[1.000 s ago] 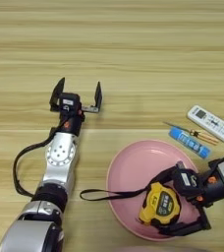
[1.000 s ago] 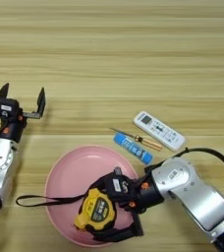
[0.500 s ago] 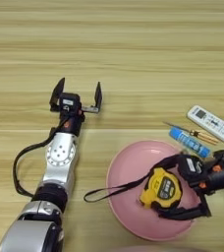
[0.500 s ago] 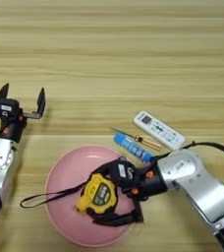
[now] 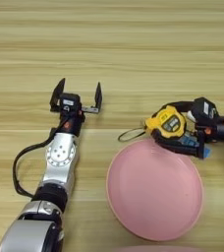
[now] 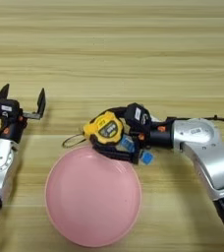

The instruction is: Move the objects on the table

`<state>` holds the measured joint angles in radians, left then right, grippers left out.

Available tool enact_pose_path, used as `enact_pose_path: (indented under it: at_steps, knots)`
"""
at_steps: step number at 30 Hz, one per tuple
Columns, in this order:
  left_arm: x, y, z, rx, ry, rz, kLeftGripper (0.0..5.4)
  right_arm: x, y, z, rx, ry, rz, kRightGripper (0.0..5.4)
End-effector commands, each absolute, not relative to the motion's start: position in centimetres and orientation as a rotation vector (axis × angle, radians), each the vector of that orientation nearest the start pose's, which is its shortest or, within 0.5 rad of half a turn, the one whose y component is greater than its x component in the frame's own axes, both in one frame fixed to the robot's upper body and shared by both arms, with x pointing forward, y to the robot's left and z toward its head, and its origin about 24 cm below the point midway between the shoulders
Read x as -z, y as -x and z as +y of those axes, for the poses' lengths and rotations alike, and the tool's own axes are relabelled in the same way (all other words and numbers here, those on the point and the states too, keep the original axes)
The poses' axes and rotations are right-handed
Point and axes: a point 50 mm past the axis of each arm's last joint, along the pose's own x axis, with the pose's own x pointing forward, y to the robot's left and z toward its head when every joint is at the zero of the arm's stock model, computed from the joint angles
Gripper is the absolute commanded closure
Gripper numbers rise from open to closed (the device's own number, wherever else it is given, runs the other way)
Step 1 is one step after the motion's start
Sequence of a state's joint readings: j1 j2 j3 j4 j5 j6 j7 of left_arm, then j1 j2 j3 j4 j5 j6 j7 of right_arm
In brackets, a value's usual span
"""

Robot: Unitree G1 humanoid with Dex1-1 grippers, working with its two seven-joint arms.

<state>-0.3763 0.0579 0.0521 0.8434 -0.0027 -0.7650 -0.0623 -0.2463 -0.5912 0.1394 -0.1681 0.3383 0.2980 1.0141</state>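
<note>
1. The tape measure [image 6: 104,129] is a chunky yellow case with black trim and a dark face panel, held up tilted just past the far rim of the pink plate [image 6: 92,198].
2. Its black cord [image 6: 72,141] loops out to the left, resting on the bench [image 6: 114,44] beside the plate's rim.
3. The right claw [image 6: 115,133] is clenched around the tape measure, one black finger over its top and one beneath.
4. A small blue tube [image 6: 144,157] peeks out just behind that claw.
5. The left claw [image 5: 77,96] hovers above the bench, well apart, fingers spread wide and grasping nothing.
</note>
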Motion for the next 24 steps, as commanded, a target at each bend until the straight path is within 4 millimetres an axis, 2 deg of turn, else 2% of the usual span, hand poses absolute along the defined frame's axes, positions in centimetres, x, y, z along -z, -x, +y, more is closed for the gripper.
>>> enact_pose_path:
  at_steps: [1,5,9,24]
  knots:
    - [-2.7,-30.2,14.6,0.108,-0.069,-0.297,0.00,-13.2,-27.5,-16.8,-1.070,0.266,0.057,0.61]
    - [-2.7,-30.2,14.6,0.109,-0.070,-0.295,0.00,-13.1,-28.4,-17.5,-0.963,0.251,0.067,0.61]
    - [-2.7,-30.3,14.6,0.110,-0.070,-0.293,0.00,-12.6,-29.0,-17.1,-0.920,0.260,0.080,0.61]
    - [-2.7,-30.3,14.6,0.107,-0.070,-0.292,0.00,-9.4,-30.6,-12.2,-0.928,0.239,0.165,0.61]
